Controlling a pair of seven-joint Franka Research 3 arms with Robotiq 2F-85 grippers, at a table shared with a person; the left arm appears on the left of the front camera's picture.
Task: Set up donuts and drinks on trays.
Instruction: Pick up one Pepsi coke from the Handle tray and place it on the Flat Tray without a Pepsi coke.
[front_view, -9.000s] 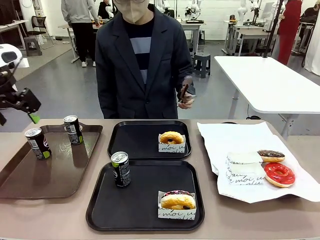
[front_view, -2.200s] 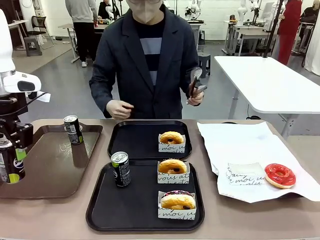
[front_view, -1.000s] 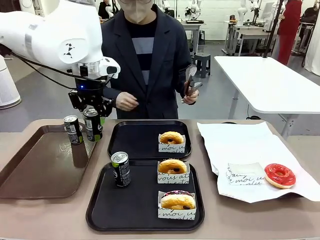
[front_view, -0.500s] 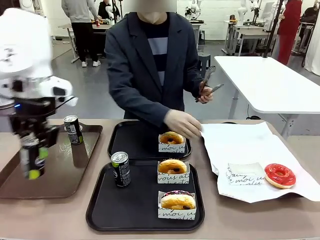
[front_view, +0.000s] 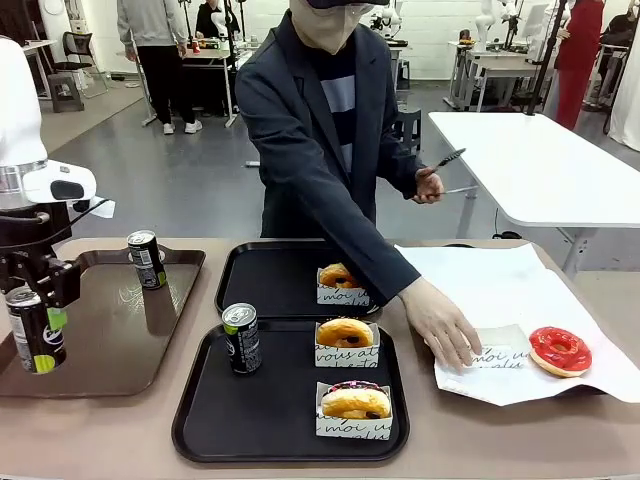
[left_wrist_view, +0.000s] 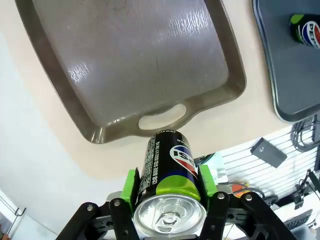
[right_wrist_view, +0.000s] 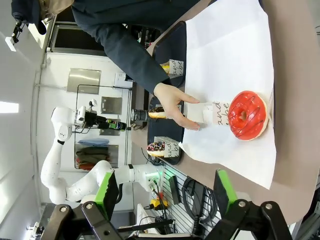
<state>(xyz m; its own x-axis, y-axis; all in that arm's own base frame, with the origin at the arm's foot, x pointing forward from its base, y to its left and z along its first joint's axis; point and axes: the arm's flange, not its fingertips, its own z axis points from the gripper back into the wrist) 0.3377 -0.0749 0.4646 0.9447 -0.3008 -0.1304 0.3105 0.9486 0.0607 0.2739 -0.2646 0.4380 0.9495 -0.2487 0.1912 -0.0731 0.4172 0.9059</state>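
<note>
Surface left: our left end effector (left_wrist_view: 169, 186), pinching a slim black can (front_view: 33, 342), has swung back past the glossy brown tray (front_view: 130, 330); we see the far black plastic tray (front_view: 265, 285) still drinkless.

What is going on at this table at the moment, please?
The left gripper holds a drink can near the edge of the brown tray. The person's hand rests on an empty paper sleeve beside the red donut. The near black tray carries a can and two donuts; the far black tray has one donut.
</note>
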